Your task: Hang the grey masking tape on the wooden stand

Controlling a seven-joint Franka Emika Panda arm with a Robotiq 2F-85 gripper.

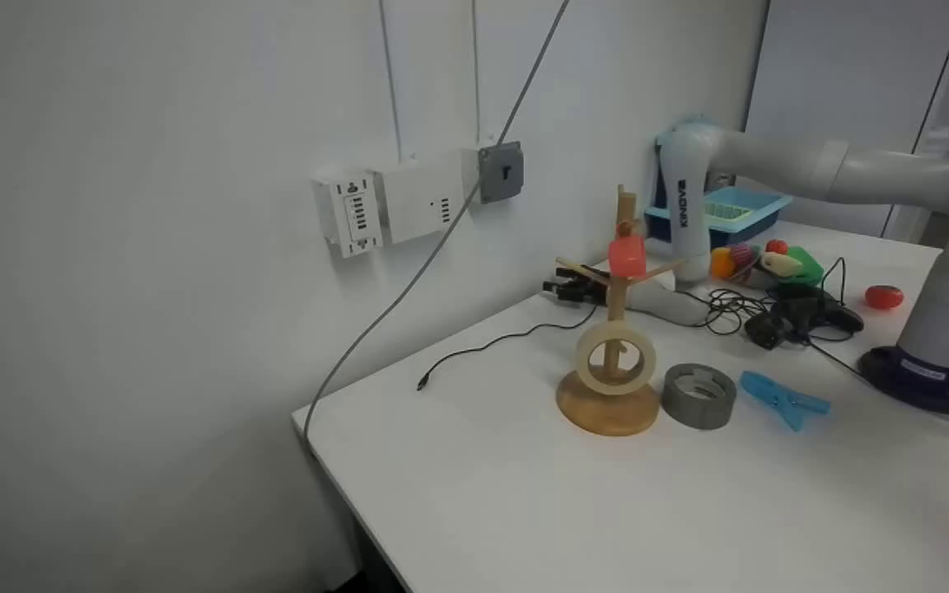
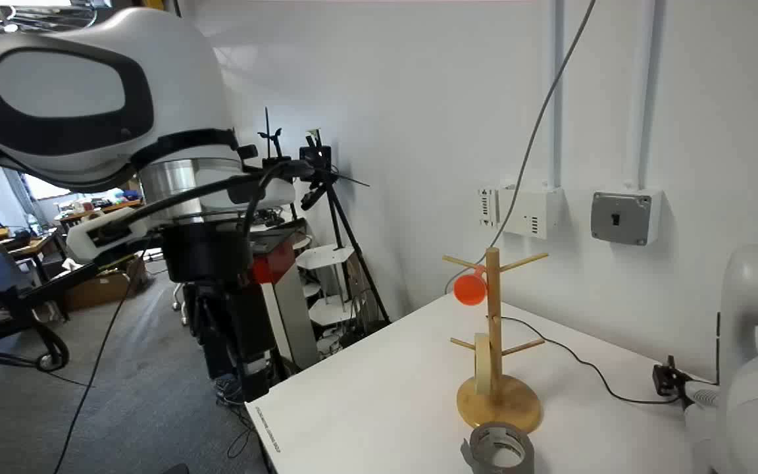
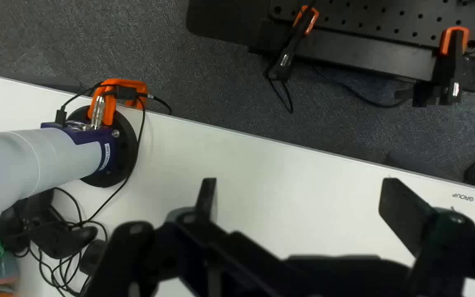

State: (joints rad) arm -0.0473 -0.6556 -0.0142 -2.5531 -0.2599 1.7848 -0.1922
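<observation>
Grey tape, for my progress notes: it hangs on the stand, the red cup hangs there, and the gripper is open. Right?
Not quite: the grey tape lies on the table beside the stand, as both exterior views show. The red cup does hang on the stand, and the gripper is open.

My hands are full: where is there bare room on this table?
In an exterior view, the table is bare in front of the wooden stand, grey masking tape and blue clip, and left of the stand up to the black cable. Crowded: beside the stand, where the tape sits close; farther back, colourful items and tangled cables.
</observation>
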